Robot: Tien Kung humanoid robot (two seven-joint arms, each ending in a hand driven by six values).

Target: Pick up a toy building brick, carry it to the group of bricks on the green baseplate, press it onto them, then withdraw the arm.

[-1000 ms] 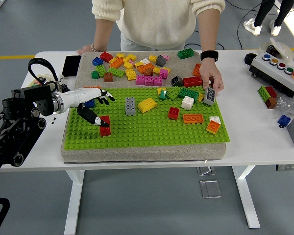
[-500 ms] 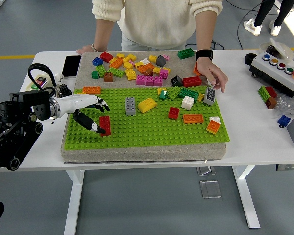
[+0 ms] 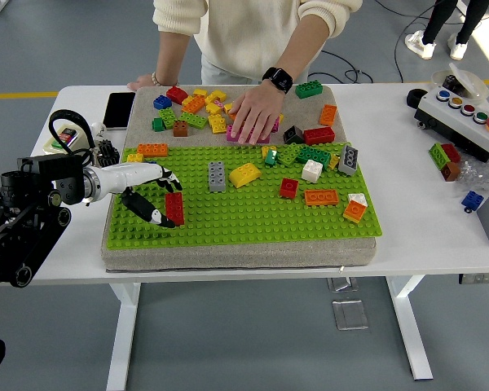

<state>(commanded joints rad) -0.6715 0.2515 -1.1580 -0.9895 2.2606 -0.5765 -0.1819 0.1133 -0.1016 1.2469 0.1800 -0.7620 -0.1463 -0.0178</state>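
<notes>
Brick (image 3: 174,208) sits on the baseplate (image 3: 244,216); left hand (image 3: 151,191), fingers (image 3: 156,216) spread and empty, should move in around it to grasp it.

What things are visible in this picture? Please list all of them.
green baseplate: one, green, on a grey pad mid-table
red brick: one, red, near-left of the baseplate, beside the left hand
grey bricks: two, grey, standing on the baseplate
loose bricks: many, mixed colours, on the pad beyond the baseplate
phone: one, black, far left of the table
button box: one, grey with coloured buttons, far right
left hand: one, white and black, fingers open over the baseplate's left part
person's hand: one, on the loose bricks, wearing a black watch
</notes>
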